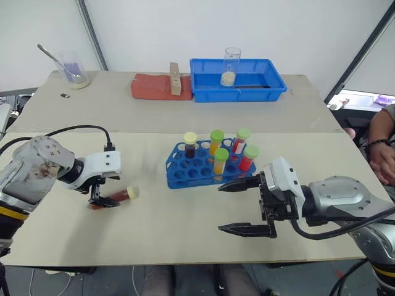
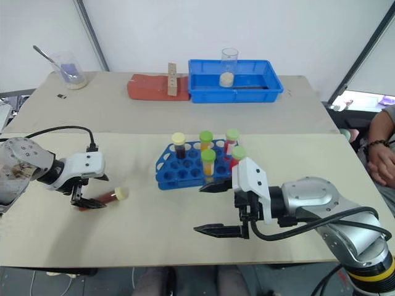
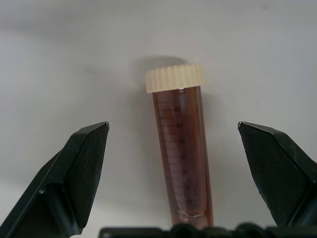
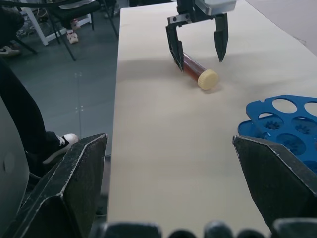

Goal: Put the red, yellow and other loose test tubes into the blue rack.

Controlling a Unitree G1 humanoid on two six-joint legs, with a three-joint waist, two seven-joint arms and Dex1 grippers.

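One loose test tube [image 1: 122, 195], dark red-brown with a pale yellow cap, lies flat on the table at the front left. My left gripper [image 1: 103, 200] points down over it, open, with one finger on each side of the tube [image 3: 183, 148] and not closed on it. The blue rack [image 1: 184, 174] stands at mid-table and holds several capped tubes upright, with red, yellow-orange and dark liquid. Just in front and to the right of the rack, my right gripper [image 1: 220, 208] hangs open and empty, pointing left. The right wrist view shows the left gripper [image 4: 196, 43] astride the tube [image 4: 197, 73].
A large blue tray [image 1: 273, 92] with a clear beaker [image 1: 232, 66] in it sits at the back. Beside it lies a red mat [image 1: 150, 87] with a wooden block [image 1: 175, 79]. A beaker with a spoon [image 1: 73, 71] stands far left. A person's hand [image 1: 382, 155] is at the right edge.
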